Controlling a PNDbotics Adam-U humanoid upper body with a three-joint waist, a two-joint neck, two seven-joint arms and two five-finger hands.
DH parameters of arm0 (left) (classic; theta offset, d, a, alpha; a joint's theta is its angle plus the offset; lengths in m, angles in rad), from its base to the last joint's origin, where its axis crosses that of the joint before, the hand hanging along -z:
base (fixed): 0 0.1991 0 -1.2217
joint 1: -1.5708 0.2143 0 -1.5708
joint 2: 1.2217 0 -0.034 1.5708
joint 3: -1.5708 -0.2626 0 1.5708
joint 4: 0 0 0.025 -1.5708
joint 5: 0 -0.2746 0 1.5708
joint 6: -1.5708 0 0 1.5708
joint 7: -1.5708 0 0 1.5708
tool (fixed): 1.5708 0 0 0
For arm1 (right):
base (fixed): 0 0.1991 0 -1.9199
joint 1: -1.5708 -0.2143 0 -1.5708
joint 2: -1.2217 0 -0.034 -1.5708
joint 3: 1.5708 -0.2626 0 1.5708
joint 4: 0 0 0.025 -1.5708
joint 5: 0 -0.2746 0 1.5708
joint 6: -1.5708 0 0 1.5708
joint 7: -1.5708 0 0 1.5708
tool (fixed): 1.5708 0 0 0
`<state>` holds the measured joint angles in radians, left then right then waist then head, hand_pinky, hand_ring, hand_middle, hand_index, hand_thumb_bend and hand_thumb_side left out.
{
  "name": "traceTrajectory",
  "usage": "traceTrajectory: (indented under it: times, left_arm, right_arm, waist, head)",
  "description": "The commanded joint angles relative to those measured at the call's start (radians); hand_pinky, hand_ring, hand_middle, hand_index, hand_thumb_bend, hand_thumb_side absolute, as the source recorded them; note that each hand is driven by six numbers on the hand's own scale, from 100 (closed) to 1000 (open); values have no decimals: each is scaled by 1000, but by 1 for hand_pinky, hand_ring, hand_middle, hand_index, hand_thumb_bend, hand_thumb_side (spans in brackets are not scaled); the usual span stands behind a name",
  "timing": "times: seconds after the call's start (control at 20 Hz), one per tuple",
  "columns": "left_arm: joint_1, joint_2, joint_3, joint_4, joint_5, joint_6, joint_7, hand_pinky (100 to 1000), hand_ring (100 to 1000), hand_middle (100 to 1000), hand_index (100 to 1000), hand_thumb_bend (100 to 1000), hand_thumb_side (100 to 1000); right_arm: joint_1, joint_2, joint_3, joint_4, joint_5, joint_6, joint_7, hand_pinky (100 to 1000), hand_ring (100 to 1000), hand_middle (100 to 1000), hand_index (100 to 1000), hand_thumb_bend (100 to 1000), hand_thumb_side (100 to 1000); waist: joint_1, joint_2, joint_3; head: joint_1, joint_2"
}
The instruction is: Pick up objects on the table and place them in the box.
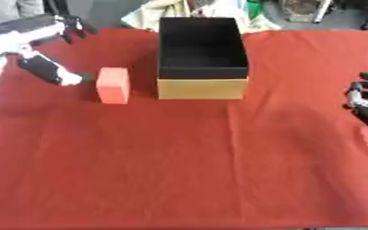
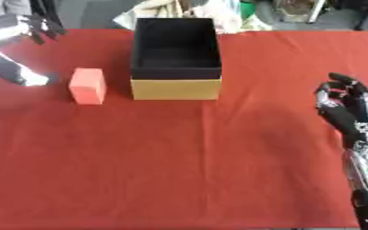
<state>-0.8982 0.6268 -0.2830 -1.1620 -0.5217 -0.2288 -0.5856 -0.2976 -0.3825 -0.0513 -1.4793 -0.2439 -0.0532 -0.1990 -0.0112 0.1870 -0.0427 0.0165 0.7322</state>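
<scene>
Table (image 1: 187, 179), red-clothed, is carrying all items. Box (image 1: 201, 87), open-topped and black inside, is standing at far centre. Right hand (image 2: 340, 105) is hovering at the right edge, fingers relaxed and holding nothing, well apart from the block. Left hand (image 1: 50, 72) is hovering at far left, its fingers spread open. Block (image 1: 113, 85), red, is standing just left of the box, long axis running near-to-far; it is lying just right of the left hand, the nearer one.
</scene>
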Motion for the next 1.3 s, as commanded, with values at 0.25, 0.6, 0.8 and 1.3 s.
traceTrajectory:
  times: [0.25,0.6,0.8,1.3]
  left_arm:
    - [-89,-77,-2,171,-137,-88,3,792,856,862,919,480,228]
    - [-104,-122,7,229,-189,-111,13,792,856,863,921,469,231]
    - [-107,-139,13,243,-235,-100,47,793,854,860,916,455,236]
    - [-104,-161,22,268,-327,-83,110,751,757,606,834,256,226]
  right_arm:
    - [-7,-29,-1,-7,4,-1,9,511,625,610,754,100,100]
    - [-9,-28,-1,-6,3,-1,12,511,625,609,753,100,100]
    - [-10,-26,-1,-5,3,-1,13,511,625,609,753,100,100]
    - [-9,-23,-1,-4,3,-2,15,511,625,608,751,100,100]
  waist:
    - [5,-23,-4]
    - [5,-21,-8]
    - [4,-20,-9]
    - [-1,-16,-11]
  head:
    - [7,-5]
    - [11,-6]
    - [13,-7]
    - [14,-9]
